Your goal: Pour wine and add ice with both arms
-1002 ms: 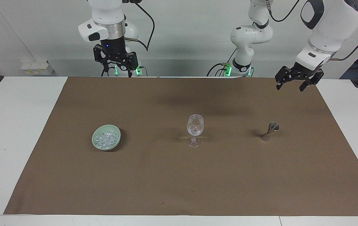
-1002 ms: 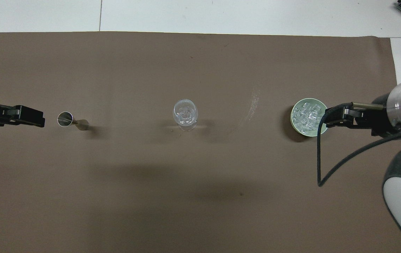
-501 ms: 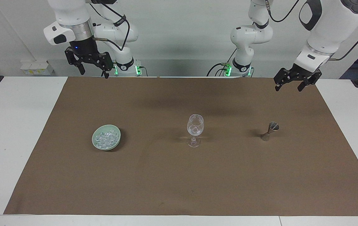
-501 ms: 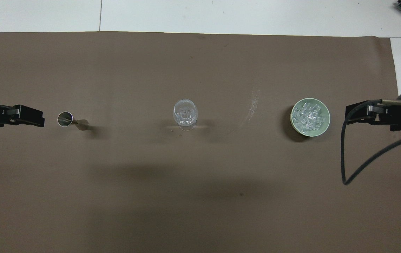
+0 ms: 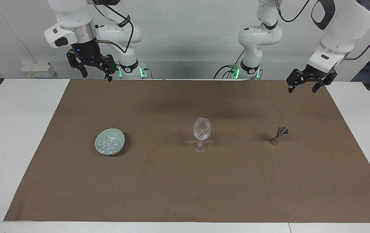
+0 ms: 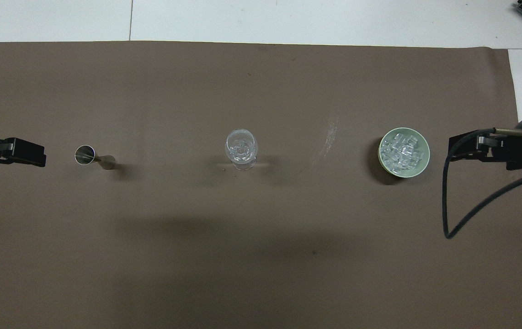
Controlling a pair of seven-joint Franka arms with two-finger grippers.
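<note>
The right hand [image 5: 95, 69], which a second ago hung high beside the green bowl, has swung out toward its own end of the bench [image 5: 10, 129] and now hangs high, clear of the green bowl [image 5: 121, 142] where most of the ice [image 5: 109, 142] lies. The left hand [image 5: 305, 84] has drawn back a little from the metal measuring cup [image 5: 279, 135] and hangs high over the mat's short end. Both hands are released and carry nothing. The wine glass [image 5: 201, 133] stands upright mid-mat between bowl and cup, with a few chunks visible inside. Judging from this, both arms are retreating and the task looks finished or nearly so.
</note>
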